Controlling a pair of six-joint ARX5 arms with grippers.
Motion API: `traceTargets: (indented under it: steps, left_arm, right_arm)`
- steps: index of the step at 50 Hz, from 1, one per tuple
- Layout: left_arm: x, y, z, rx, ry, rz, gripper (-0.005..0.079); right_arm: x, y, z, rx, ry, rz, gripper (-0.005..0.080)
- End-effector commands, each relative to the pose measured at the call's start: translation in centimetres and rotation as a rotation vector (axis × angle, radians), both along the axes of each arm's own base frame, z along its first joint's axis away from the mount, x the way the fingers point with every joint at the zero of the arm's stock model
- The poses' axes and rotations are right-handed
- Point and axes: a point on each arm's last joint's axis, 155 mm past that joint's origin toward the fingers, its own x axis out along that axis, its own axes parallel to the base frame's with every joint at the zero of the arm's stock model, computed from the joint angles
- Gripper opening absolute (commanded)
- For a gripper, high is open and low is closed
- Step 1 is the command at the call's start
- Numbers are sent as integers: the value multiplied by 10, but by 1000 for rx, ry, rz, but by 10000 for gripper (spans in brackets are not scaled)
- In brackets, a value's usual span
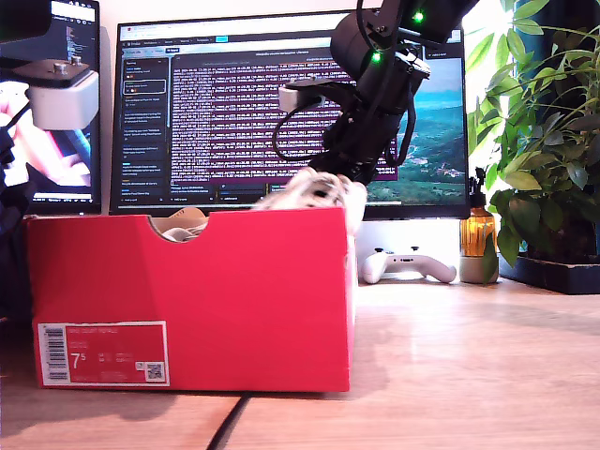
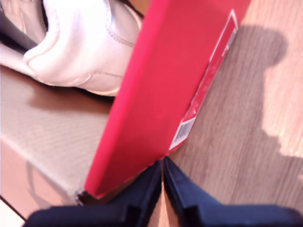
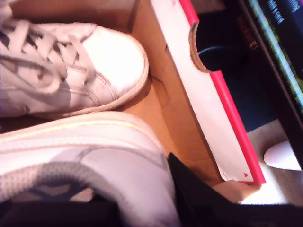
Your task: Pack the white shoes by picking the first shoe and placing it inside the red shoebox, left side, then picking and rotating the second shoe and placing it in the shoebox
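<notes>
The red shoebox (image 1: 187, 281) stands on the wooden table toward the exterior view's left, with its label facing the camera. One white shoe (image 3: 71, 66) lies inside on the brown floor, laces up, and also shows in the first wrist view (image 2: 80, 42). My second gripper (image 1: 342, 178) reaches down from the exterior view's upper right, shut on the other white shoe (image 1: 314, 192). It holds that shoe (image 3: 94, 161) over the box's end at the exterior view's right. My first gripper (image 2: 162, 187) is shut on nothing, just outside the labelled red wall (image 2: 165, 85) near a corner.
A white game controller (image 1: 408, 265) lies behind the box. An amber bottle (image 1: 476, 239) and a leafy plant (image 1: 544, 141) stand at the exterior view's right. Two monitors (image 1: 234, 112) fill the back. A dark cable (image 1: 230, 427) runs under the box front. A grey-white arm part (image 1: 61, 94) hangs at the exterior view's left.
</notes>
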Motion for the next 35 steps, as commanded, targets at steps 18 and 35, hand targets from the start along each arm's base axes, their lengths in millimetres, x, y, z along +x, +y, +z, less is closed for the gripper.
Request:
traceTargets:
  steps: [18,35]
  left_arm:
    - [0,-6,2,-21,6,-15,-19]
    - [0,-6,2,-22,7,-15,-19]
  right_arm:
    - [-3,10,0,-13,-10,-8,289]
    - [-9,10,17,-90,-49,-50,217]
